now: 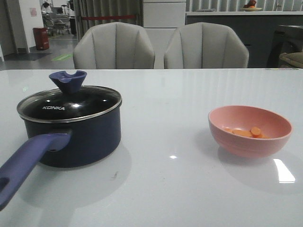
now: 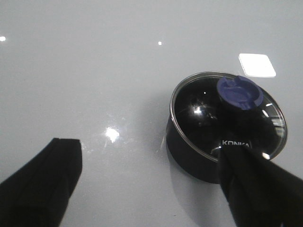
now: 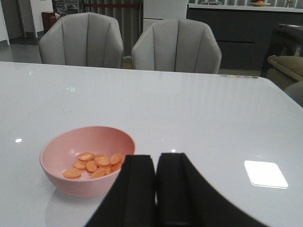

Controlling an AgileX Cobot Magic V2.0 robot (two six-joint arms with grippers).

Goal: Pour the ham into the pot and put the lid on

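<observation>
The pot (image 1: pixel 71 135) serves as the landmark: it stands on the white tabletop (image 1: pixel 170 189) at the left of the front view, its long purple-blue handle (image 1: pixel 28 161) reaching toward the camera and leftward. The lid (image 1: pixel 68 104) sits on the pot's rim, closing it, with its blue knob (image 1: pixel 67 80) upright and the white "KONKA" lettering facing the camera. The left tool (image 2: pixel 151 184) hangs above the tabletop just beside the pot, its two dark fingers (image 2: pixel 40 184) spread wide and gripping nothing; one finger overlaps the pot's near edge in the left wrist view. Well to the right of the pot rests a pink bowl (image 1: pixel 250 130), and the ham (image 1: pixel 244 132) lies inside it as a small heap of orange slices. The right tool (image 3: pixel 156 189) hovers near the bowl, on the side away from the pot, its fingers pressed together and empty. Beyond the tabletop, behind the pot, stand two grey chairs (image 1: pixel 113 47).
</observation>
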